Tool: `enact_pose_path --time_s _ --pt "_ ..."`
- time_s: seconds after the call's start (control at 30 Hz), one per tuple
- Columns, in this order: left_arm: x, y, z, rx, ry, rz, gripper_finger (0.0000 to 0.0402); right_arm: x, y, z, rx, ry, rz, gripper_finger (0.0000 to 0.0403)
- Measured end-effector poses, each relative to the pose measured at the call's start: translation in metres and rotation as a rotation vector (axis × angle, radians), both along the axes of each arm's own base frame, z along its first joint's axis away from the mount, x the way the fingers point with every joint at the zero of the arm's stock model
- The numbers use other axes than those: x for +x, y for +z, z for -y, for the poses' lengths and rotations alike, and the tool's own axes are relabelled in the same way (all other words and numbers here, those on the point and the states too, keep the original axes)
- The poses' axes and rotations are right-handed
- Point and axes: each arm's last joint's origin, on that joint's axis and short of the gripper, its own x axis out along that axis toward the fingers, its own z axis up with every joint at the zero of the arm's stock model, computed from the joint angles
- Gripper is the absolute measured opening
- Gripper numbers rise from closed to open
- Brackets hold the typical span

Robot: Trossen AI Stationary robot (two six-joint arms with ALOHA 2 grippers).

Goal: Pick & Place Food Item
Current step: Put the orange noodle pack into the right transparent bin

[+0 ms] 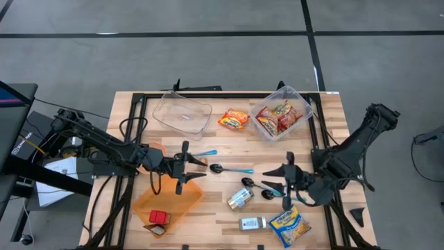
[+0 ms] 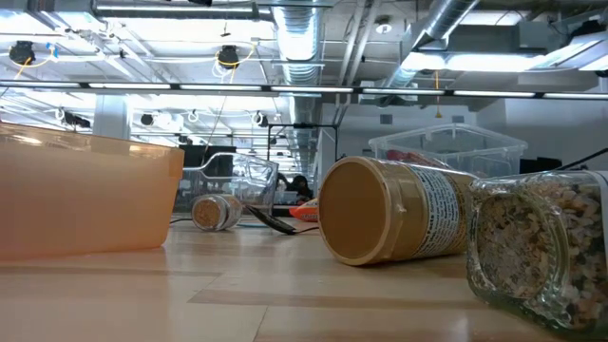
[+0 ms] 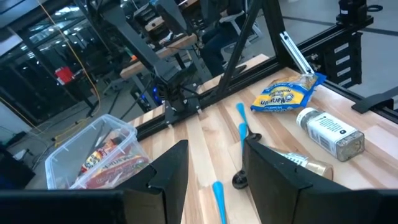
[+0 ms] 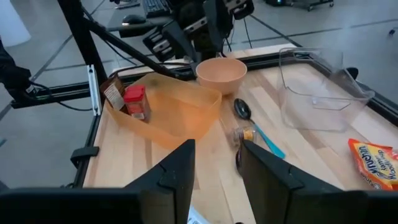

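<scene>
Table stock, front edge to back.

1. Spice jar (image 1: pixel 252 223) and yellow-and-blue packet (image 1: pixel 289 226): both lie loose at the front edge, near each other. The packet seems a likely food item for the task and is in easy reach of the right arm.
2. Orange bin (image 1: pixel 182 196), front left: holds a red-capped item (image 1: pixel 159 217) and a small brown pack in its near corner. The rest is bare, so it is probably a drop-off.
3. Gold-lidded jar (image 1: pixel 241 198): on its side, mid-table, beside the bin.
4. Right gripper (image 4: pixel 217 155): high over the table right of centre and facing inward. Its fingers are parted with nothing between them.
5. Left gripper (image 3: pixel 216 158): opposite, left of centre, claw likewise spread and empty. No food is held yet.
6. Blue-handled spoons (image 1: pixel 229 169): scattered between the two grippers.
7. Peach bowl (image 4: pixel 221 73): close by the left arm; contents not visible.
8. Orange snack packet (image 1: pixel 234 119): loose at the back, between the two tubs.
9. Clear tub (image 1: pixel 182 113), back left: empty.
10. Clear tub (image 1: pixel 305 111), back right: filled with red snack packets (image 1: pixel 276 118).
</scene>
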Motion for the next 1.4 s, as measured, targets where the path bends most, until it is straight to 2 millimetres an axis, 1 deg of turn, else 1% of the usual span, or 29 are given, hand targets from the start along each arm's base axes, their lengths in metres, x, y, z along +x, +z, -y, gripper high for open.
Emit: enact_pose_path --time_s 0.3,0.43,0.5,0.6,0.7,0.87,1.0,1.07,1.13,1.2,1.3,1.4 --pt "-0.001 0.0 0.003 -0.006 -0.011 0.004 0.0145 0.001 0.0 0.001 -0.002 -0.008 0.001 0.0123" --pt "0.003 -0.002 0.014 -0.013 -0.049 0.035 0.0145 0.001 0.0 0.001 -0.002 -0.008 0.001 0.0123" --pt "0.007 -0.004 0.022 0.002 -0.071 0.08 0.0145 0.001 0.0 0.001 -0.001 -0.009 0.002 0.0123" --pt "0.018 -0.016 0.033 0.069 -0.076 0.105 0.0145 0.001 0.0 0.001 0.001 -0.009 0.005 0.0123" --pt "0.038 -0.028 0.043 0.131 -0.008 0.091 0.0145 0.001 0.0 0.001 0.002 -0.009 0.006 0.0123" --pt "0.085 -0.048 0.064 0.274 0.15 -0.003 0.0145 0.001 0.001 0.001 0.004 -0.009 0.008 0.0123" --pt "0.118 -0.063 0.077 0.417 0.321 -0.068 0.0145 0.001 0.001 0.001 0.009 -0.009 0.013 0.0123" --pt "0.133 -0.07 0.08 0.441 0.41 -0.086 0.0145 0.001 0.001 0.001 0.009 -0.009 0.013 0.0123" --pt "0.147 -0.075 0.078 0.454 0.505 -0.096 0.0145 0.001 0.001 0.001 0.009 -0.009 0.013 0.0123" --pt "0.161 -0.078 0.067 0.462 0.614 -0.109 0.0145 0.001 0.001 0.001 0.009 -0.009 0.013 0.0123" --pt "0.179 -0.086 0.039 0.465 0.732 -0.15 0.0145 0.001 0.001 0.001 0.009 -0.009 0.013 0.0123" --pt "0.192 -0.095 0.005 0.411 0.778 -0.186 0.0145 0.001 0.001 0.0 0.01 -0.009 0.014 0.0123"
